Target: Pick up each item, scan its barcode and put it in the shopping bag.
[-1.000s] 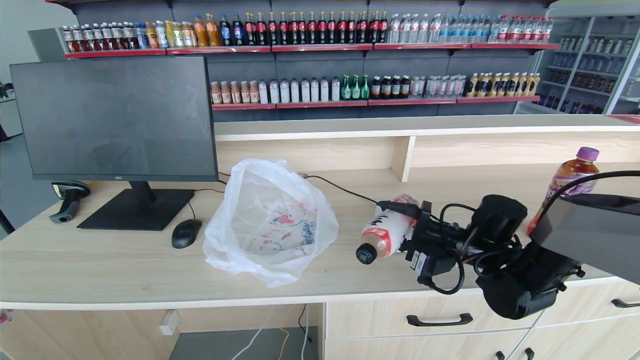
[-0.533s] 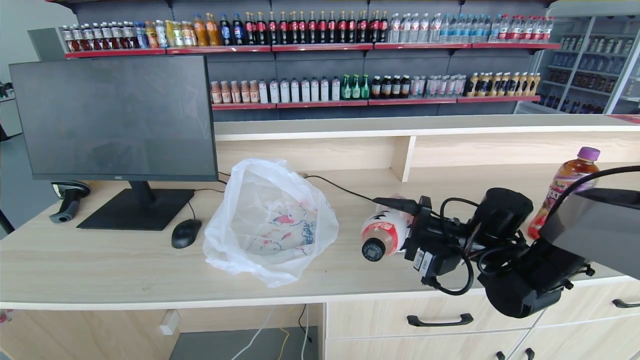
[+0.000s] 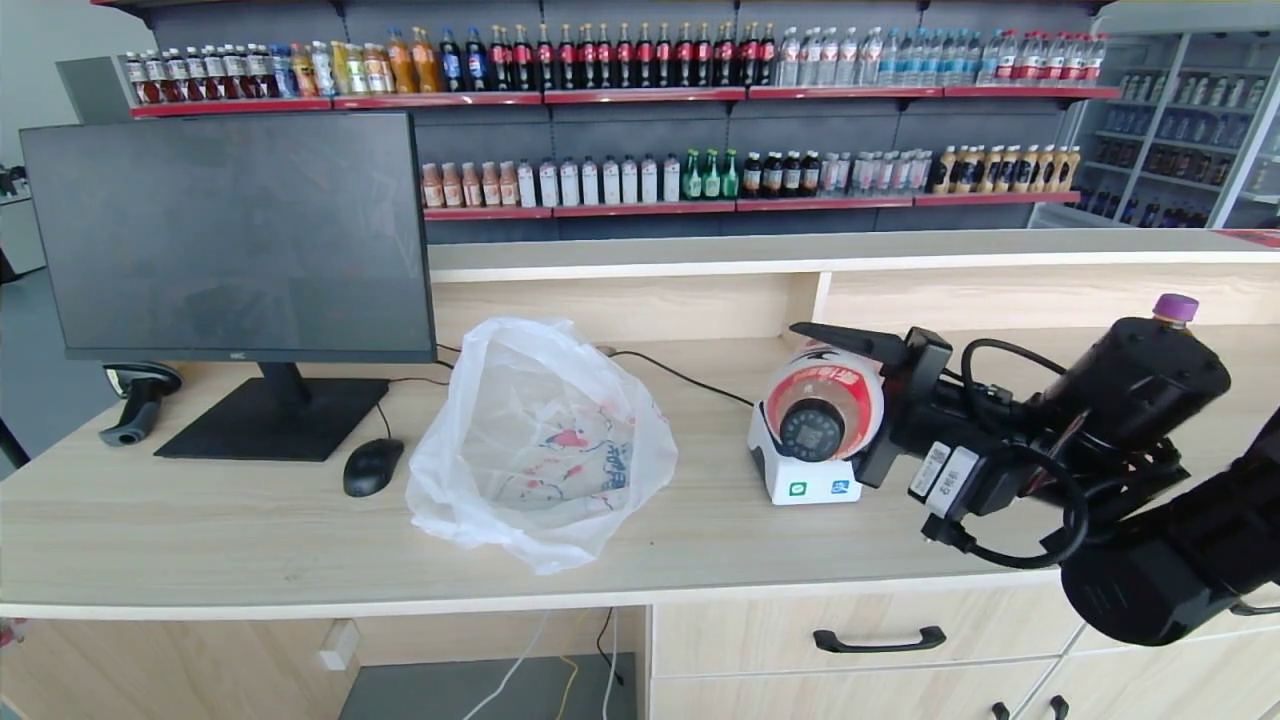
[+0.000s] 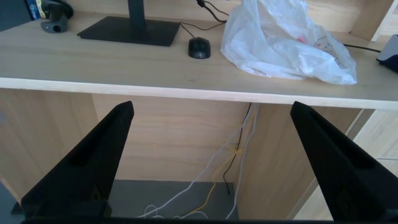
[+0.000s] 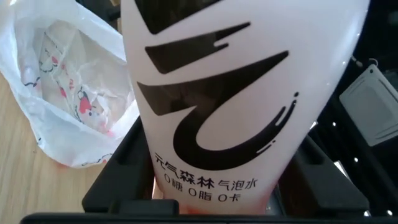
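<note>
Bottle lies sideways, clamped in my right end effector, cap pointing back toward me, just above the scanner. The shopping bag sits to its left on the desk.

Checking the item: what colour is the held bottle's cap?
The cap is black; head view shows it best.

On my left a dark monitor stands on the wooden counter, with a black mouse just right of its base. Far behind the counter I see shelves lined with upright drink bottles. Drawers sit under the counter's near edge on the right.
</note>
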You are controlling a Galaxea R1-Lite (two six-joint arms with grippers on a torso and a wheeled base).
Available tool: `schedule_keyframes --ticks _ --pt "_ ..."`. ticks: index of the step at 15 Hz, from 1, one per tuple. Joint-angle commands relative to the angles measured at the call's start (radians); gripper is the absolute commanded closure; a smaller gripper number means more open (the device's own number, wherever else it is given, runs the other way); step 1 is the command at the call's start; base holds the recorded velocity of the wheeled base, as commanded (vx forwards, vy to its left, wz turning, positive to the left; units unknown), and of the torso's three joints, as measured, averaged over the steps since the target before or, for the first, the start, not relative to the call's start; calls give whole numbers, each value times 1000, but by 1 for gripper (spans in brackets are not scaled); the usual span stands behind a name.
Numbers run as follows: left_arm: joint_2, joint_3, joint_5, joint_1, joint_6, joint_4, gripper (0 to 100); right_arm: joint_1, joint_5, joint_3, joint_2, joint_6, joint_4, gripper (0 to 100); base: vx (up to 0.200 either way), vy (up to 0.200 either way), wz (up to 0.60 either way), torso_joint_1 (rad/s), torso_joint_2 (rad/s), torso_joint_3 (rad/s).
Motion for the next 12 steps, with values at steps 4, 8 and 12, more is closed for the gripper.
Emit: schedule_keyframes --ticks 4,8,12 --pt "0 0 0 1 7 0 0 96 -292 118 -248 299 -2 100 0 0 0 0 0 0" --pt "0 0 0 1 9 1 0 210 -599 255 -346 573 -2 100 0 0 0 0 0 0" --pt "0 0 0 1 9 0 0 205 -783 333 -368 866 -2 100 0 0 0 0 0 0"
